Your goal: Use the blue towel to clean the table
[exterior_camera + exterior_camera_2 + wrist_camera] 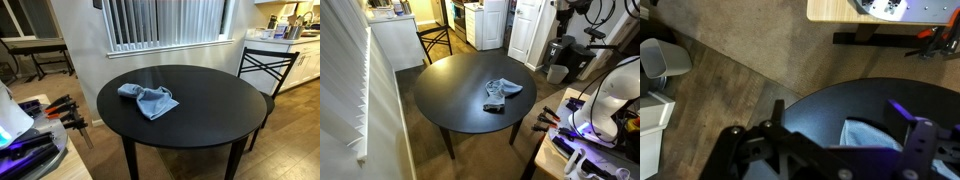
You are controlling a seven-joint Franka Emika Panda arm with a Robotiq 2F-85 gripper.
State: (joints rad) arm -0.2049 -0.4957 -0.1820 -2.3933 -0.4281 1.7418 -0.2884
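Observation:
The blue towel (148,98) lies crumpled on the round black table (215,110), left of its middle. It shows in both exterior views (504,90), with bare tabletop (450,95) around it. In the wrist view my gripper (840,135) is open and empty, its two dark fingers spread wide. It hangs well above the table (820,110) near the edge, and the towel (872,136) shows between the fingers, far below. The gripper itself shows in the second exterior view; the white arm (615,95) shows beside the table.
A black chair (265,65) stands at the table's far side. Window blinds (165,20) run along the wall. A bench with tools (60,108) stands by the robot base. A grey bin (662,58) stands on the floor.

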